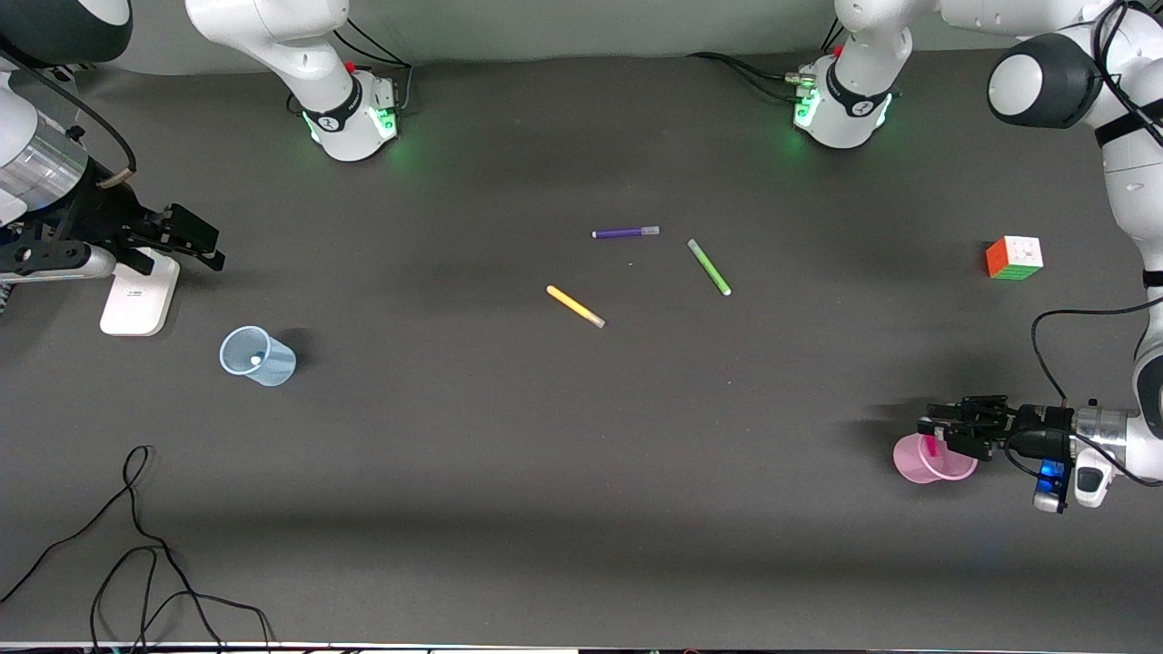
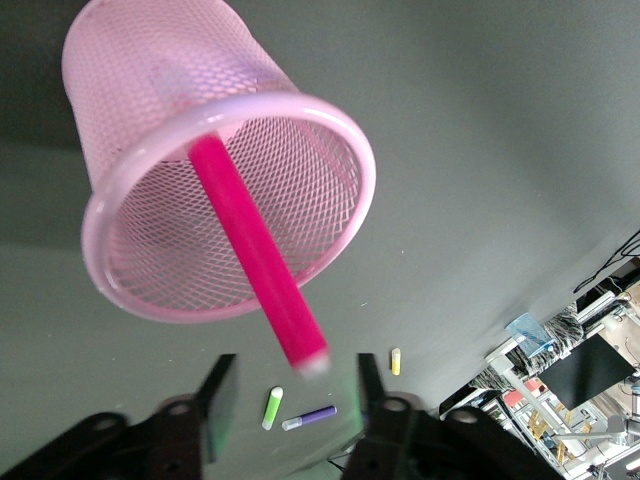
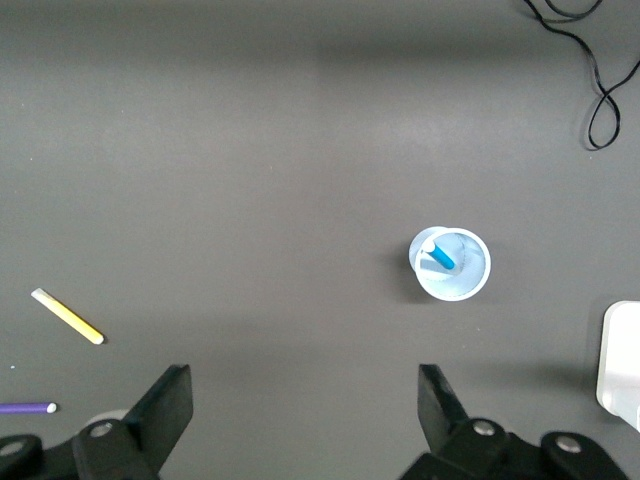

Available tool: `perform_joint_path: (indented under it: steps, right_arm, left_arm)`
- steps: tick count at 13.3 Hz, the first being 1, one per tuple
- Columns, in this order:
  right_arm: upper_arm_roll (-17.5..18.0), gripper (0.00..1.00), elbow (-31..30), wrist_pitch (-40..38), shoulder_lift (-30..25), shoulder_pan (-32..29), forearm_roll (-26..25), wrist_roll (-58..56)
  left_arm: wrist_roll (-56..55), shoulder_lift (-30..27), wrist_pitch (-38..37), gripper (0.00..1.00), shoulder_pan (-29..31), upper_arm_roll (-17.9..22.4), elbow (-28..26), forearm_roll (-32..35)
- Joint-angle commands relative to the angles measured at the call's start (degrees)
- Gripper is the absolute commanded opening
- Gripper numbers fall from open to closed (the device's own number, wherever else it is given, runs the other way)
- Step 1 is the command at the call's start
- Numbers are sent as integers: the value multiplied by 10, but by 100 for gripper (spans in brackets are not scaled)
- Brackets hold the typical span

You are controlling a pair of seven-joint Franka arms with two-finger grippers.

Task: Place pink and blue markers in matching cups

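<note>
Dark table (image 1: pixel 545 454): pink marker (image 2: pixel 255 255) in pink cup (image 1: pixel 913 461), blue marker (image 3: pixel 438 256) in blue cup (image 1: pixel 273 365); left fingers half open, right fingers spread, empty.

I count five pens in all. Three lie loose on my table: one purple pen (image 1: pixel 626 232) at about 12 o'clock of the cluster, one green pen (image 1: pixel 709 266) at about 3 o'clock, one yellow pen (image 1: pixel 575 306) at about 7 o'clock. One pink marker (image 2: pixel 258 258) stands in a cup, and one blue marker (image 3: pixel 437 256) stands in another. That makes two cups: one pink cup (image 1: pixel 913 461) and one blue cup (image 1: pixel 273 367). There is one colour cube (image 1: pixel 1014 258), one white block (image 1: pixel 138 295), and one loose black cable (image 1: pixel 136 545).
</note>
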Motion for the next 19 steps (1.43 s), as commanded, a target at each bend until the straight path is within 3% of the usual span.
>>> perform_joint_path:
  steps: [1,4,8,11,15,16,19]
  right_arm:
    - [0,100,-6,-5,-5,1,3,4]
    - [1,100,-6,-2,-2,2,2,5]
    - [0,100,-6,6,7,1,2,5]
    - [0,100,-6,6,7,1,2,5]
    - [0,100,-6,12,8,1,2,5]
    - [0,100,-6,13,8,1,2,5]
    - [0,100,-6,24,14,1,0,-3]
  left_arm:
    - [5,6,-4,99,-4,1,15,-5]
    - [3,-19,-35,99,-12,-1,20,20]
    - [10,-151,-51,100,-113,-4,-11,215]
    - [10,-304,-13,100,-151,-4,-162,280]
    - [11,-513,125,100,-171,-5,-415,341]
    - [13,-551,145,100,-171,-5,-453,346]
    - [61,-593,141,100,-163,1,-463,350]
